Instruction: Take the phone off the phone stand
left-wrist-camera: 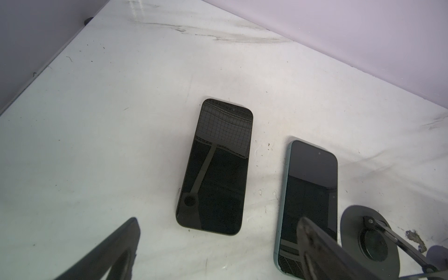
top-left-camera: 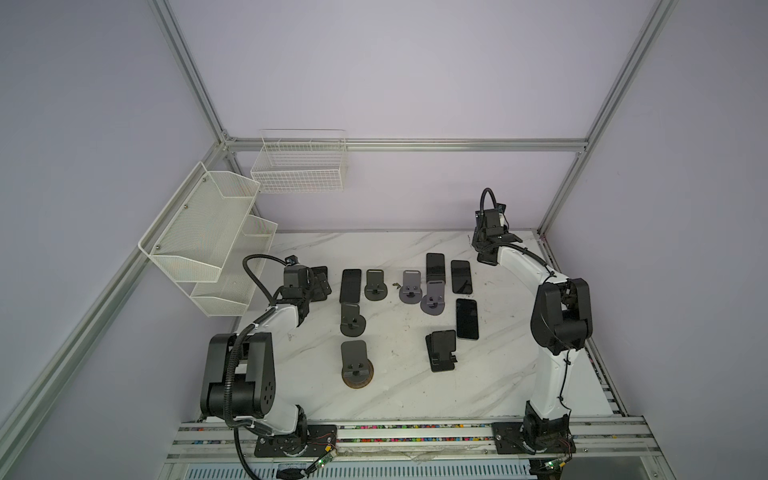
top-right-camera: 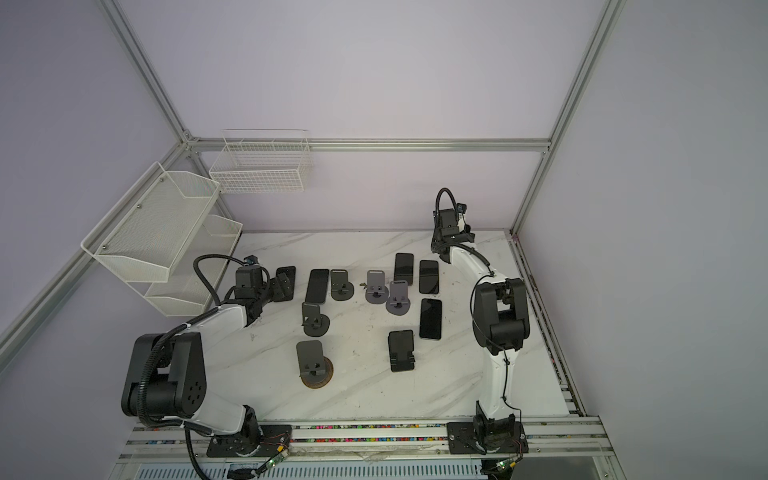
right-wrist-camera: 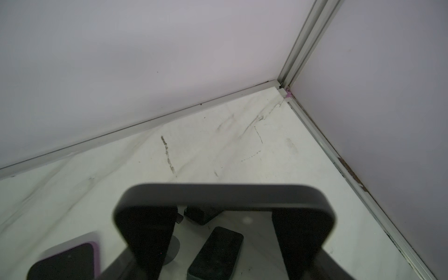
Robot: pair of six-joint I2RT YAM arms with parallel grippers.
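The right fingers [right-wrist-camera: 145, 237] are closed across a phone [right-wrist-camera: 223, 196], which sits between their tips above the surface [right-wrist-camera: 218, 145]. It shows an end edge and, below that, its glossy face, which mirrors the fingers and things on the table. The left fingers [left-wrist-camera: 114, 252] gape empty, with a flat phone [left-wrist-camera: 214, 167] ahead between them

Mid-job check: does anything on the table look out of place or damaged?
Two small things. The front phone stand sits on a brownish, worn-looking disc, unlike the other stands' bases. A crumbly scrap of debris lies on the marble table beside a dark stand's base. Nothing looks spilled.
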